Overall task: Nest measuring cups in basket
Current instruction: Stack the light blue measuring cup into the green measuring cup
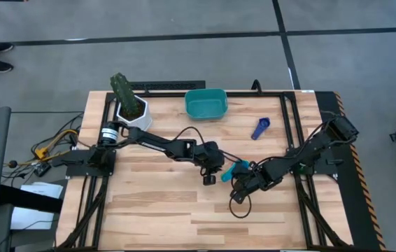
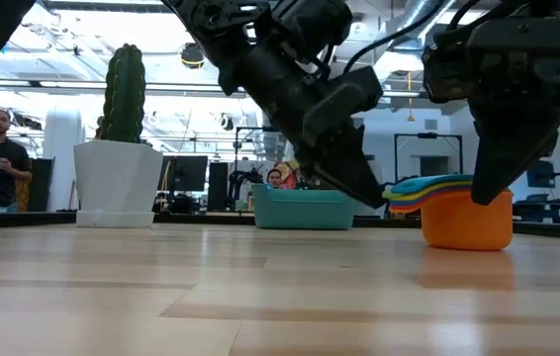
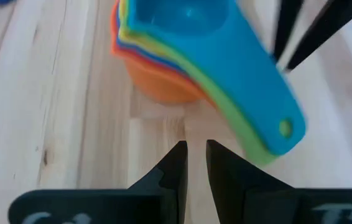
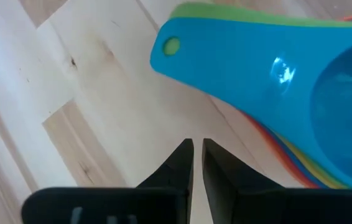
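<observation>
Cups (image 3: pixel 188 56) sit nested in a stack mid-table, orange lowest, light blue on top, well short of the basket (image 1: pixel 206 103). Left gripper (image 3: pixel 194 155) and right gripper (image 4: pixel 197 152) flank the stack, both narrowed, holding nothing. One dark-blue cup (image 1: pixel 260 128) lies apart.

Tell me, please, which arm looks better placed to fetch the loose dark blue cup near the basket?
Probably the right: the dark blue cup lies on its side of the table, while the left gripper sits farther off.
</observation>
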